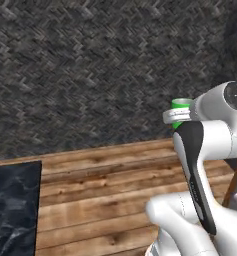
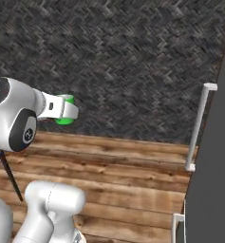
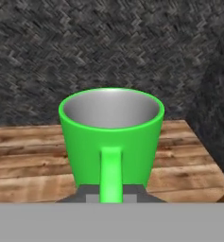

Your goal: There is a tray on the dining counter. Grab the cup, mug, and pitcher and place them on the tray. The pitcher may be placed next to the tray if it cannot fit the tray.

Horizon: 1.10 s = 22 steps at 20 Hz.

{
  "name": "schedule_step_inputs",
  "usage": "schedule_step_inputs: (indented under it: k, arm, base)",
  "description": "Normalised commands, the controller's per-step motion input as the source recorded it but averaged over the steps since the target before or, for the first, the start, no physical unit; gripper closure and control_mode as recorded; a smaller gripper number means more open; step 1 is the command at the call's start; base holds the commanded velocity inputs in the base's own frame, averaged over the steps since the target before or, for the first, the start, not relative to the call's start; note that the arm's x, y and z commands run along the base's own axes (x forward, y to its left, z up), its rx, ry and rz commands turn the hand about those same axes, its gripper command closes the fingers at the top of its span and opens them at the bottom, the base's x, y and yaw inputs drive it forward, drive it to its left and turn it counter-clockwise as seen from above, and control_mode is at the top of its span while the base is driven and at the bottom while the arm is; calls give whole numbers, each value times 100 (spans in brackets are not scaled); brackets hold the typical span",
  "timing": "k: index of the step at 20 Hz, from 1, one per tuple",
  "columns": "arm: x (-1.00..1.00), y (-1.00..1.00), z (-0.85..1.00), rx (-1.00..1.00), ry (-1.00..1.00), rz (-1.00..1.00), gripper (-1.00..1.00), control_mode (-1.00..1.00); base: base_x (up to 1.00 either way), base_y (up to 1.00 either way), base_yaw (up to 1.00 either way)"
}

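Gripper [image 3: 111, 197] closed on green mug [image 3: 111, 137], carried in the air above wooden floor [image 3: 23, 160].

Nearest in hand view: loop handle [image 3: 111, 172] of mug, facing the camera, clamped between the dark finger tips; mug upright, grey inside, rim level. Seen from base views: mug [image 1: 180, 107] partly hidden behind the white wrist, raised well off the planks [image 1: 100, 195]. Lower left of left base view: corner of black white-veined dining counter [image 1: 12, 210], well apart from mug. Farthest: dark herringbone wall [image 2: 133, 61] beyond floor.
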Motion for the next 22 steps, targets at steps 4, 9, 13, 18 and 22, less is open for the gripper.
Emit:
schedule_step_inputs:
  k: [4, 9, 13, 18, 22]
  arm:
    - [0, 0, 0, 0, 0, 0, 100, 100]
    - [0, 0, 0, 0, 0, 0, 100, 100]
    - [0, 0, 0, 0, 0, 0, 100, 100]
    - [0, 0, 0, 0, 0, 0, 100, 100]
    - [0, 0, 0, 0, 0, 0, 100, 100]
  base:
    - [100, 0, 0]
    - [100, 0, 0]
    - [100, 0, 0]
    - [100, 0, 14]
    - [72, -1, 84]
